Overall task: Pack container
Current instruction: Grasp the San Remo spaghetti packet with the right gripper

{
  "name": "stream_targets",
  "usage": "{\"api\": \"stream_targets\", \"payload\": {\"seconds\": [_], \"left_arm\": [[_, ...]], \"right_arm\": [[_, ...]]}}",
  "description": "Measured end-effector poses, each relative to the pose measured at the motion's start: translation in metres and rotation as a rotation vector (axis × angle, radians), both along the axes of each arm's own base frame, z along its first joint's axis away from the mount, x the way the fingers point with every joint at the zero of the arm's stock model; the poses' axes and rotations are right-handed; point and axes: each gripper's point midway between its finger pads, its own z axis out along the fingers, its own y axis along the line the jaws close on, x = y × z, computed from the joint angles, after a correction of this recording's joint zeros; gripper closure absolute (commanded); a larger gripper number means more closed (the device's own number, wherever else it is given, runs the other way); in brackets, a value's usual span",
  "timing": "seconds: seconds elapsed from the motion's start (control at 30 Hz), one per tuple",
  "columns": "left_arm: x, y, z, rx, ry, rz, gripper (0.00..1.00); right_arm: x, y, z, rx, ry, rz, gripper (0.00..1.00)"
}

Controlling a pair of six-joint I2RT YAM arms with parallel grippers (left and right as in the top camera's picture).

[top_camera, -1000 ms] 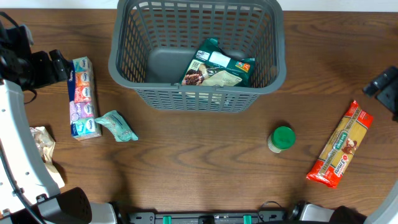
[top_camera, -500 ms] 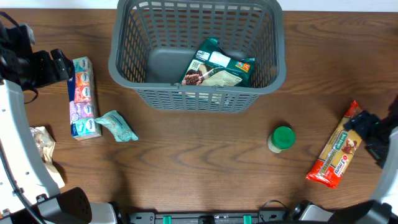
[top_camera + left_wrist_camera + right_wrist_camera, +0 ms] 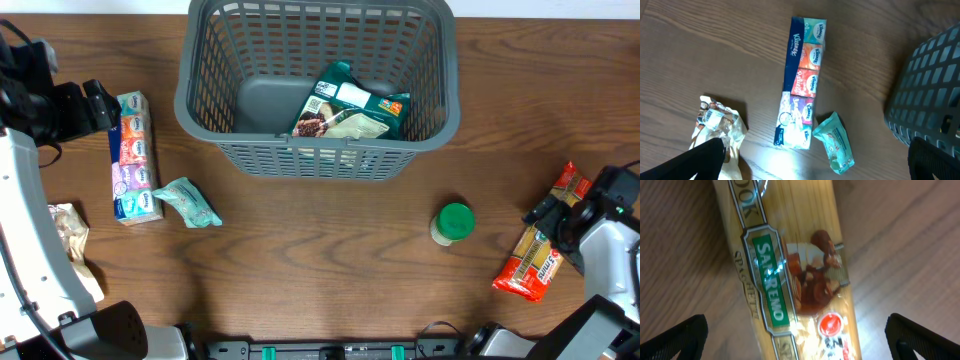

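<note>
a: spaghetti packet [image 3: 790, 265] first. it fills the right wrist view, flat on the wooden surface [image 3: 320, 270], and the right jaws are spread wide with the packet between them, gripping nothing.
b: overhead adds what that close view lacks: a green-lidded jar [image 3: 453, 222] near the packet, toward the middle, and the container [image 3: 186, 100] well apart from those jaws, up at the far edge.
a: and the left jaws?
b: released too, holding nothing, beside the tissue pack [image 3: 802, 95]. that wrist view catches a teal pouch [image 3: 834, 144], a crumpled wrapper [image 3: 720, 120] and only a corner of the container's lattice at right.
a: only overhead looks inside it: a snack bag [image 3: 350, 108] lies in the right half, against the near wall.
</note>
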Motion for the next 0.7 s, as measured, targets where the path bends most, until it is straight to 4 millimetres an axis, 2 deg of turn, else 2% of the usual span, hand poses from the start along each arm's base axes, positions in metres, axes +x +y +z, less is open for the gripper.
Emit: {"api": "stream_targets", "payload": {"seconds": [0.37, 0.6, 0.67, 0.7], "left_arm": [[-0.002, -0.001, -0.001, -0.003, 0.007, 0.000, 0.01], [-0.004, -0.002, -0.002, -0.008, 0.018, 0.000, 0.01], [-0.005, -0.002, -0.003, -0.009, 0.022, 0.000, 0.01], [-0.005, -0.002, -0.003, -0.009, 0.023, 0.000, 0.01]], "right_arm": [[0.011, -0.007, -0.024, -0.077, -0.106, 0.007, 0.01], [0.013, -0.009, -0.038, -0.077, -0.104, 0.010, 0.01], [0.012, -0.009, -0.047, -0.065, -0.086, 0.010, 0.07], [0.015, -0.008, -0.049, -0.056, -0.094, 0.013, 0.17]]}}
